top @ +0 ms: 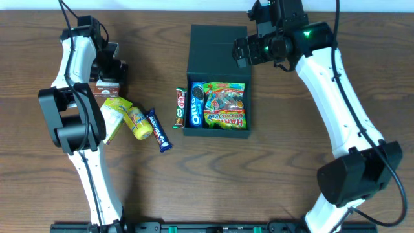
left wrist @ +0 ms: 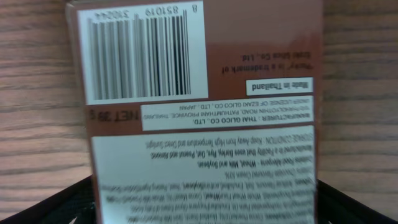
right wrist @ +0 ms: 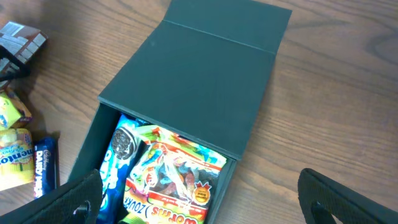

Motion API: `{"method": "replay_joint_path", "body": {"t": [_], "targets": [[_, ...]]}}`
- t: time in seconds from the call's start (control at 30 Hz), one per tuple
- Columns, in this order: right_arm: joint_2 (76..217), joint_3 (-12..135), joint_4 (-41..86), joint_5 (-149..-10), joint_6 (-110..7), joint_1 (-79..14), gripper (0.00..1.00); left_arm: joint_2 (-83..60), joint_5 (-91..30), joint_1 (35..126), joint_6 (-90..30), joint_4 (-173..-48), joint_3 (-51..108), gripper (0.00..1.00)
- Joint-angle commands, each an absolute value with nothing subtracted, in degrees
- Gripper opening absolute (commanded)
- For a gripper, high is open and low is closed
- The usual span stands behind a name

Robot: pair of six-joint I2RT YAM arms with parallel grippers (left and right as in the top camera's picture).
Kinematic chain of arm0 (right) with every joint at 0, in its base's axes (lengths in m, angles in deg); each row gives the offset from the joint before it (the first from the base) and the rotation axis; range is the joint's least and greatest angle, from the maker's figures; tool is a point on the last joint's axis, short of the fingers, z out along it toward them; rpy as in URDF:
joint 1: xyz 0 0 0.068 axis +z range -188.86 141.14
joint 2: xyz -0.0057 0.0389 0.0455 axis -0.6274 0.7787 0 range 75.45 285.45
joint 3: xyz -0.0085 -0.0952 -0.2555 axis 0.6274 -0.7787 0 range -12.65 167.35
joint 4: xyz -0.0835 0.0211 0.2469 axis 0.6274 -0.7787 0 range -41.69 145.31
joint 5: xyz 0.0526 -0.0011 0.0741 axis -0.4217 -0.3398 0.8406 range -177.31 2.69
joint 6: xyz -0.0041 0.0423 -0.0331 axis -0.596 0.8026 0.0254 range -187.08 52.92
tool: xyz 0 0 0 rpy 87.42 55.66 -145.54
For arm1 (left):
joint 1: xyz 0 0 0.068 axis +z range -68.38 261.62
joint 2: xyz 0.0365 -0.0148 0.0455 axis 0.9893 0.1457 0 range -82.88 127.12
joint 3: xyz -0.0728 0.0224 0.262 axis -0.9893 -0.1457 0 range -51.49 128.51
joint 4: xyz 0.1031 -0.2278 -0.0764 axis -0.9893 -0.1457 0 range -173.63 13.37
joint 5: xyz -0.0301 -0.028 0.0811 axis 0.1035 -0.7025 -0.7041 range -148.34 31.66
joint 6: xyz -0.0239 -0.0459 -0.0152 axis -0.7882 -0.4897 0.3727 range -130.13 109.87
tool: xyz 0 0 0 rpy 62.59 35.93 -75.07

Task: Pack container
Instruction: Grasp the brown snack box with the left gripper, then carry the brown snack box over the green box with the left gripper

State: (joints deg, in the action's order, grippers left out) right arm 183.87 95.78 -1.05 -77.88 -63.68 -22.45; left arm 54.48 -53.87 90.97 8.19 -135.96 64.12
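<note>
While left gripper [top: 111, 70] and right gripper [top: 243, 50] gape, Glico box [left wrist: 205, 118] "Made in Thailand" on table, Oreo [top: 195, 105], Haribo [top: 226, 109] in container [top: 217, 45].

Gummy bag [top: 225, 107], cookie pack [top: 195, 109] in container [top: 217, 52], wafer bar [top: 180, 107] beside its left wall, other snacks [top: 136, 122] farther left

The left arm [top: 70, 61] and the right arm [top: 339, 103] share one build: long glossy white shell links joined by bulky matte black cylindrical joint housings, with a thin black cable [top: 65, 16] trailing along each. A small green light [top: 308, 33] glows on the right arm's far black wrist, and the right gripper [right wrist: 211, 208] has flat black fingers [right wrist: 351, 199].
</note>
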Motion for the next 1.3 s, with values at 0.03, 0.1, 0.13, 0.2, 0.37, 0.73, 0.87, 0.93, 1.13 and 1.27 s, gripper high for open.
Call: {"method": "replay_joint_path", "body": {"t": [0.03,0.1,0.13,0.2,0.37,0.73,0.87,0.93,1.13,1.27], "targets": [[184.31,95.67,-1.01,-77.42,-63.28,-22.65,0.99,55.42,-54.26,91.34,7.82,-136.20,65.22,1.00],[184.31,95.67,-1.03,-77.42,-63.28,-22.65,0.99,55.42,-54.24,91.34,7.82,-136.20,65.22,0.89],[184.31,95.67,-1.03,-77.42,-63.28,-22.65,0.99,55.42,-54.24,91.34,7.82,-136.20,65.22,0.88],[184.31,95.67,-1.03,-77.42,-63.28,-22.65,0.99,55.42,-54.22,91.34,7.82,-136.22,65.24,0.87],[184.31,95.67,-1.05,-77.40,-63.28,-22.65,0.99,55.42,-54.24,91.34,7.78,-136.26,65.24,0.81],[184.31,95.67,-1.07,-77.42,-63.28,-22.72,0.99,55.36,-54.26,91.34,7.36,-136.44,65.26,0.68],[184.31,95.67,-1.07,-77.42,-63.28,-23.46,0.99,55.31,-54.26,91.34,6.29,-137.20,66.59,0.66],[184.31,95.67,-1.07,-77.42,-63.22,-24.05,0.99,55.31,-54.26,91.34,6.29,-138.10,68.08,0.65],[184.31,95.67,-1.51,-77.44,-62.85,-26.76,0.99,55.31,-54.26,91.29,5.88,-142.80,76.76,0.65],[184.31,95.67,-2.78,-77.42,-62.85,-30.02,0.99,55.31,-54.24,90.73,4.76,-146.95,83.53,0.64]]}}
